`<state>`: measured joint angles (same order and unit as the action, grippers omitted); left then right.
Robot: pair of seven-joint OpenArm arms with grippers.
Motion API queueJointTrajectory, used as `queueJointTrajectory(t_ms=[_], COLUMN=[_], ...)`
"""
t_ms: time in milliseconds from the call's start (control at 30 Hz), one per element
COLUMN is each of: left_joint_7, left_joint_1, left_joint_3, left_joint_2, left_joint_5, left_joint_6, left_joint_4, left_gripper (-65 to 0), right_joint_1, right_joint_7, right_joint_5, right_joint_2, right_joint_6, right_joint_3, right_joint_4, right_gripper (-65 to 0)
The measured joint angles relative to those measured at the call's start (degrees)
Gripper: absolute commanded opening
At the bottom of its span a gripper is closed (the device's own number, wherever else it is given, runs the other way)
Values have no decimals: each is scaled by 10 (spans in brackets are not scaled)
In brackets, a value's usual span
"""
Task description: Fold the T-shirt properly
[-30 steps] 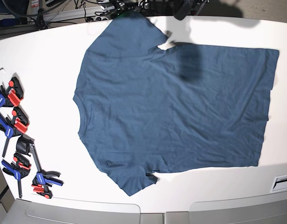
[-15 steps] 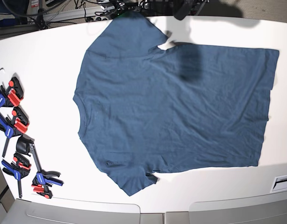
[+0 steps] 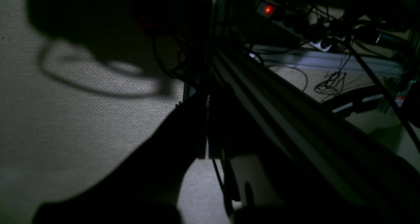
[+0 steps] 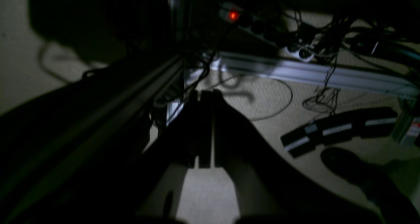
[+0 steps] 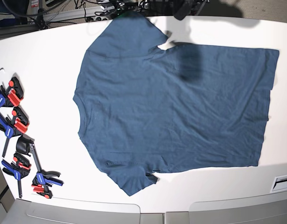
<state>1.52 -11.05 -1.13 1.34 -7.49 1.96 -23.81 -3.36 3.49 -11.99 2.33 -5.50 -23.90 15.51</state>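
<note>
Cloth lies spread flat across the white desk (image 5: 50,51): the navy T-shirt (image 5: 176,107) is laid open, neck toward the clamps (image 5: 17,140) grouped at the desk's left edge in the base view, hem toward that view's right, both short sleeves out to the sides. It looks smoothed and squared so that a first fold can start from clean edges; no fold is made yet. The clamps sit well apart from the fabric, likely parked out of the working area.

Neither arm reaches over the shirt. Each wrist camera looks down past the desk at carpeted floor, a metal frame rail and a power strip with a red light, which suggests both arms hang in a rest pose off the work surface. The left hand (image 3: 207,132) shows its fingers pressed together, pinching nothing. The right hand (image 4: 205,132) is likewise closed tight and empty.
</note>
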Motion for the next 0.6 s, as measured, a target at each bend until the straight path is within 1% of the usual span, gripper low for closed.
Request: queueJointTrajectory(t_ms=[33, 67, 133, 200, 300, 433, 533, 567, 600], left_joint_7=[0, 5, 15, 21, 22, 13, 21, 27, 31], left_joint_1=[-2, -8, -27, -52, -90, -158, -247, -281, -315], left_joint_3=[0, 0, 0, 0, 0, -1, -1, -3, -4], left_joint_2=[-6, -14, -33, -52, -78, -109, -142, -156, -172], left_joint_5=[0, 18, 14, 16, 15, 14, 16, 17, 14], left_joint_6=[1, 2, 6, 3, 0, 3, 6, 8, 9], left_joint_4=[-1, -1, 1, -5, -43, -131, -213, -245, -280], left_gripper=[-650, -650, -650, -650, -650, -650, -650, -650, -650], right_joint_1=[-3, -5, -13, -24, -51, -116, -186, -212, -243], right_joint_7=[-1, -1, -1, -2, -5, -3, -1, -5, -1], right_joint_5=[0, 0, 0, 0, 0, -12, -48, -51, -67], right_joint_2=[6, 11, 29, 47, 77, 124, 165, 179, 192], right_joint_6=[2, 2, 6, 6, 6, 6, 6, 6, 6], right_joint_3=[0, 0, 0, 0, 0, 0, 4, 14, 29], right_joint_4=[0, 0, 0, 5, 35, 110, 193, 225, 259], right_gripper=[-650, -650, -650, -650, -650, -650, -650, -650, -650])
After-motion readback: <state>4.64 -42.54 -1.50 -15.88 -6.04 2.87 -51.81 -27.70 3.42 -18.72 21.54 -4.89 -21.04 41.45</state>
